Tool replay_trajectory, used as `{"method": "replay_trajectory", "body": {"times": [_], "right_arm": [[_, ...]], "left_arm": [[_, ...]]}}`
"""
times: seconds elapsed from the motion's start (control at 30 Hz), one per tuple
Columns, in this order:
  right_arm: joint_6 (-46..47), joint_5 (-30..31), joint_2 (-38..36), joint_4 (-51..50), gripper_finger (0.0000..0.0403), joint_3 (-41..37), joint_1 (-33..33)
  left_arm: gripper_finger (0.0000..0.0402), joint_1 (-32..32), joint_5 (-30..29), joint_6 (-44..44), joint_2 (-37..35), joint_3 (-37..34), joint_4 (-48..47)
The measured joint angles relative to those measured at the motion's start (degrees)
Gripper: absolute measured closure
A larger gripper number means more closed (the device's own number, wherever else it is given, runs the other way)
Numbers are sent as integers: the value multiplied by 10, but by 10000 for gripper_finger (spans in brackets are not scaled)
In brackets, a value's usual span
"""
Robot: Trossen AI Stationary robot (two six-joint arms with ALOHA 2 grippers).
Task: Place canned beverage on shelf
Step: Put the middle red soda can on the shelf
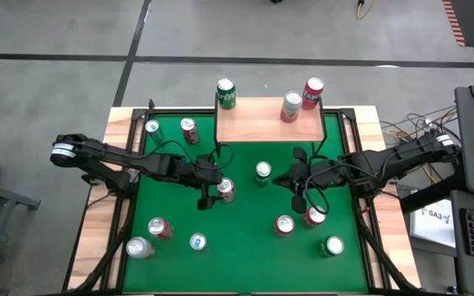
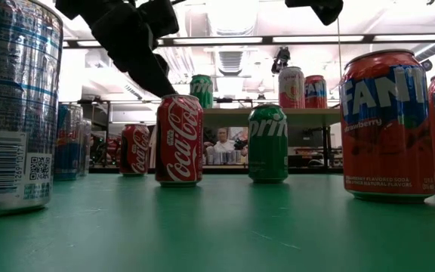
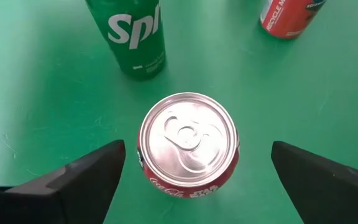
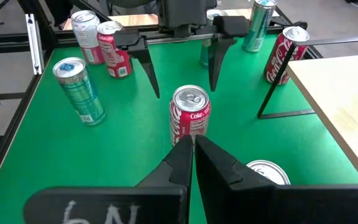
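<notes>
the left gripper (image 1: pixel 213 196) hangs over a red coca-cola can (image 1: pixel 225 190) standing upright on the green felt table (image 1: pixel 245 263), its two fingers (image 3: pixel 86 180) spread wide on either side of the can and apart from it. in the left wrist view the can's silver top (image 3: pixel 188 134) sits between the fingers, with a green sprite can (image 3: pixel 134 34) just beyond it. the right gripper (image 1: pixel 297 196) waits near the table's middle with its fingers pressed together, holding nothing. the shelf (image 1: pixel 270 122), a light wooden board on thin black legs, stands at the far edge of the table and carries a green can (image 1: pixel 225 94), a silver-pink can (image 1: pixel 291 106) and a red can (image 1: pixel 312 94).
</notes>
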Motion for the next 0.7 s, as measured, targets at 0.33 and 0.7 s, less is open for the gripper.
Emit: {"method": "replay_trajectory", "body": {"times": [0.33,0.7], "right_arm": [[0,-3,1,0,392,0,0],[5,-72,-10,-21,392,0,0]], "left_arm": [[15,2,0,0,27,0,17],[16,5,1,8,44,0,30]]}}
